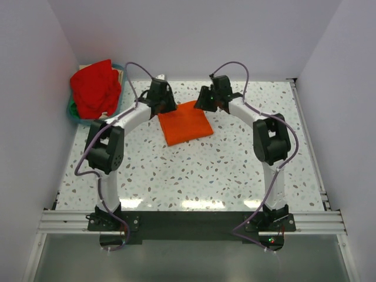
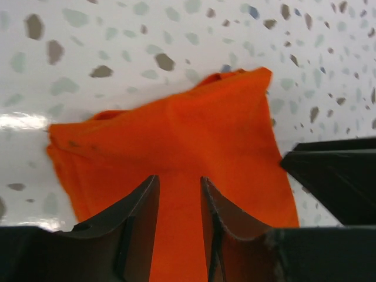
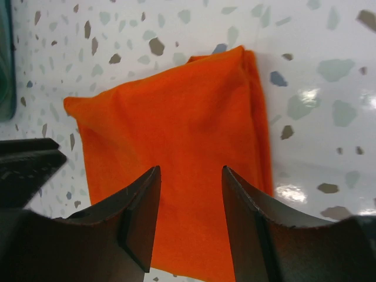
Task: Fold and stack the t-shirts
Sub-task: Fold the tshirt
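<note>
Orange t-shirt [image 1: 185,123]: folded to a flat, roughly square pad, lying on the surface [image 1: 235,170] right under both sets of fingers.

Left fingers [image 2: 141,217]: parted, nothing btwn them, only orange cloth showing through the gap below. Right fingers [image 3: 141,211]: same, spread apart w/ no cloth pinched, tips over the far part of the pad.

Open stance prob. deliberate. Fold seemingly not finished & fingers closing, so a pinch is coming.

Edges mostly lined up. Doubled edge visible to the right of the right fingers, one corner poking out a bit beyond the tips. Both sets over the same pad from opposite sides, fitting a two-handed fold: one side each, kept level for a square landing.

Red t-shirt [image 1: 94,88]: bunched, not folded, heaped in the basket [image 1: 71,115], well off to the outer side of the left fingers & far from the right ones.

Judged under halfway: one shirt part folded, other not yet folded. Spot under the fingers prob. meant as base of the stack, w/ the red one to go on top once folded.
</note>
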`<state>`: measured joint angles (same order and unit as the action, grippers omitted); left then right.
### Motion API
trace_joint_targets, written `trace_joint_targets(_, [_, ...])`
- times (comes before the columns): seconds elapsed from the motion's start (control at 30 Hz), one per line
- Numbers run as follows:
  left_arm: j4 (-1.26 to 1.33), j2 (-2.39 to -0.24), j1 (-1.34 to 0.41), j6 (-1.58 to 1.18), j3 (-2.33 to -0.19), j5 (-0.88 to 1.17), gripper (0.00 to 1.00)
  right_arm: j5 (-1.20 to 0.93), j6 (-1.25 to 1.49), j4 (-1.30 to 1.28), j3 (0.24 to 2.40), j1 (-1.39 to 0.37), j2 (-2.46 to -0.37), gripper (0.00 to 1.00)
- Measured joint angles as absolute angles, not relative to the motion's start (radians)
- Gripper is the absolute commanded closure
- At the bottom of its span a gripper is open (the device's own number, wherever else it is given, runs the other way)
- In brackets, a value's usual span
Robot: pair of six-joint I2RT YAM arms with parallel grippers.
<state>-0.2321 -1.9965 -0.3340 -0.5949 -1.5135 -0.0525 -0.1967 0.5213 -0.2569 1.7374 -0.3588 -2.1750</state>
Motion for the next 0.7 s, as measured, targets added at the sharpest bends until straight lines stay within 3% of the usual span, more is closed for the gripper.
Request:
trace_joint_targets(0.23, [-0.184,-2.035,-0.440,-0.618,-1.512,-0.011,0.71,-0.254,0.574,-0.193,1.631,-0.390,-2.175,0.53])
trace_joint_targets(0.53, [-0.170,-2.132,-0.423,-0.638,-1.480,-0.060,0.73,-0.280,0.611,-0.132,1.517,-0.346,-2.172,0.53])
trace_joint_targets(0.7, [-0.169,-2.132,-0.424,-0.637,-1.480,-0.068,0.73,-0.275,0.606,-0.129,1.498,-0.346,-2.151,0.48])
